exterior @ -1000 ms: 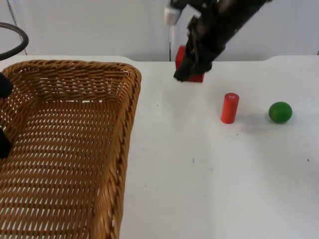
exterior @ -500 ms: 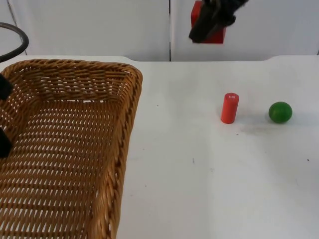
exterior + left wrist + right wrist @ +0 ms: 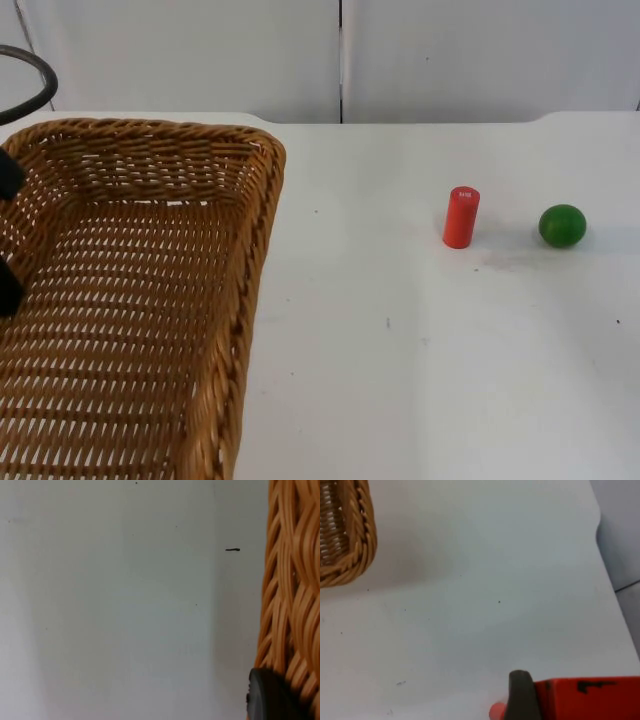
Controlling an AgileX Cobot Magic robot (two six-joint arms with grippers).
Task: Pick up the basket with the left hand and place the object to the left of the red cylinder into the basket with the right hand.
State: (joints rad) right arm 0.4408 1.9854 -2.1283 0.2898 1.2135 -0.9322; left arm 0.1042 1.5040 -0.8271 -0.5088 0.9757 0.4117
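While clamped on the basket (image 3: 140, 300) rim, left gripper (image 3: 272, 700); right gripper (image 3: 520, 700) pinching red block (image 3: 590, 697) above table (image 3: 470, 580)

The top camera is looking down and forward from the near side, taking in the wicker basket (image 3: 130, 300) at left, the white table (image 3: 400, 380) and the grey partition wall (image 3: 200, 55) at the far end. The left wrist camera is sitting very close against the basket's woven wall. The right wrist camera is looking down from high above, sharing the basket's corner and the bare tabletop with the top view.
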